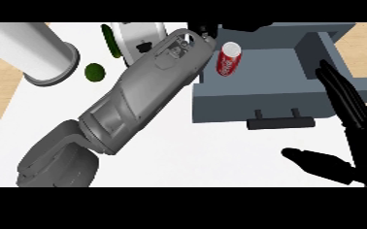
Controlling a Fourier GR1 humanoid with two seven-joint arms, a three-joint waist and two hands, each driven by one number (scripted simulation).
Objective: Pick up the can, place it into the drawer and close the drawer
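Observation:
The red can (229,59) with a white top stands upright inside the open grey drawer (251,102), near its front left corner. My left forearm runs from the lower left up to the drawer. Of my left hand (206,30) only black fingers show at the top edge, spread above and beside the can and apart from it. My right hand (341,99) rests open at the drawer's right side, fingers straight along the side wall and thumb low at the right. The drawer's black handle (281,122) faces me.
A large white cylinder (39,53) lies at the upper left. A small green fruit (94,71) sits beside it. Behind my left forearm is a white appliance (140,35) with a long green vegetable (109,41) at its left. The white counter (215,160) spreads below the drawer.

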